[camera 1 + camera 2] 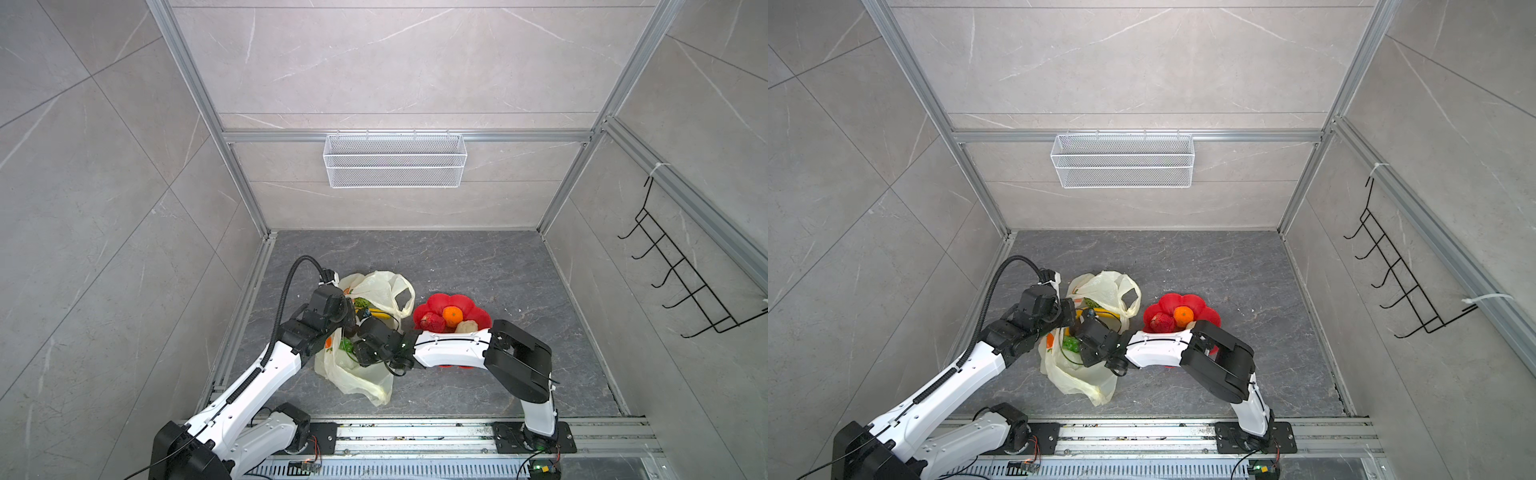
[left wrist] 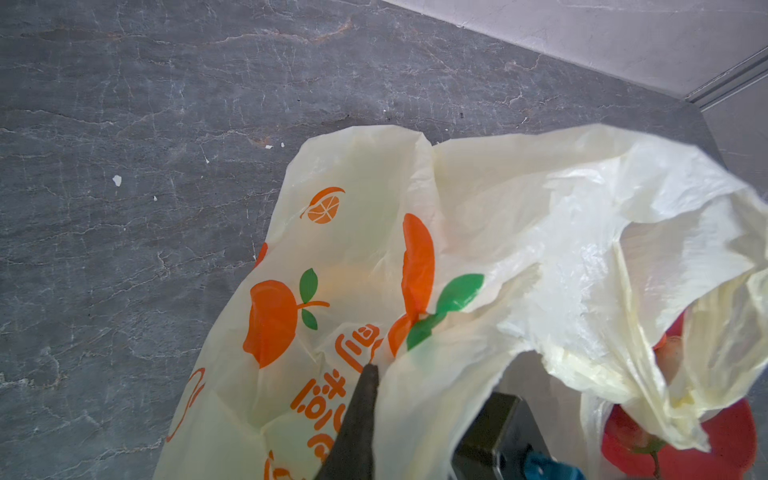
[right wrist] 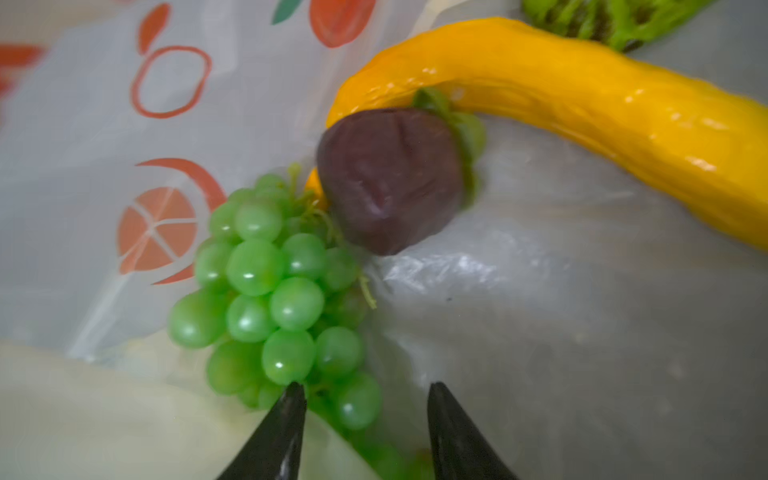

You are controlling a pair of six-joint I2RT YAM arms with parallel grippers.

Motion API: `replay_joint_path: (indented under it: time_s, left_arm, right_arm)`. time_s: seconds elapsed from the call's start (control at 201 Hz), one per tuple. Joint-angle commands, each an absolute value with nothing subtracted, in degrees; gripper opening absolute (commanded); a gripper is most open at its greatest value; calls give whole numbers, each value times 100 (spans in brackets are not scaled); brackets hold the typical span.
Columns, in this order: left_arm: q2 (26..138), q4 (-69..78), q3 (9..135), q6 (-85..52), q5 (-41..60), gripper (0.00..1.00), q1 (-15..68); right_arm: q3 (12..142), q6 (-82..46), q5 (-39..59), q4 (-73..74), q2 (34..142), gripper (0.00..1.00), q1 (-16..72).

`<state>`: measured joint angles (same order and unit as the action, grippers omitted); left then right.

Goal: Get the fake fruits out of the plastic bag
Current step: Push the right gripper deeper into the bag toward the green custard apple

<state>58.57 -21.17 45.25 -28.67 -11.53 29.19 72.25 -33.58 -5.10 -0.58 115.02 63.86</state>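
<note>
Right gripper [image 3: 365,409] stood part open and empty inside the plastic bag [image 1: 376,291], its tips either side of the low end of the green grape bunch [image 3: 282,307], not yet closed on it. Left gripper [image 2: 368,382] was pinched shut on the bag's rim; we saw one finger, the other hidden under the film. We judged the grapes light and knobbly, a soft cluster that gives a little. It is best taken across the body of the bunch, keeping the tips clear of the film beneath, which looked thin, crinkly and apt to get nipped and dragged along. The dark maroon fruit [image 3: 386,183] lay touching the grapes and leaning on the banana [image 3: 582,108]. It is round, so likely to roll. The banana was glossy, probably slippery, and best gripped across its middle. A green netted piece [image 3: 602,20] sat beyond the banana; we could not tell what it was. The bag lay toward the left edge of the dark surface [image 1: 519,266], with the red plate [image 1: 432,301] just beside it toward the middle. On the plate sat the orange [image 1: 452,316], the strawberry [image 1: 432,322], the pale fruit [image 1: 467,327] and a red fruit with a green stem. We counted at least four fruits out, three plain in the bag plus the unclear green piece, one bag and one plate.
</note>
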Motion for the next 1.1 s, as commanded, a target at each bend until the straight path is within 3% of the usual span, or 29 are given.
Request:
replay_joint_path:
  time_s: [0.0, 0.702, 0.931, 1.09]
  left_arm:
    - [5751, -2078, 4825, -2741, -1008, 11, 2883]
    - [5739, -2043, 4757, -2874, -704, 11, 2883]
    - [5802, -2005, 4696, -2881, -721, 11, 2883]
    - [5784, -1944, 4632, -2913, -705, 11, 2883]
  right_arm:
    - [7482, -3179, -749, -75, 11636, 51, 6144]
    - [9471, -3721, -2091, -505, 12839, 69, 5632]
    - [9896, -3810, -2592, -862, 13085, 84, 5591]
    - [10278, -3970, -2593, -1066, 13424, 88, 5499]
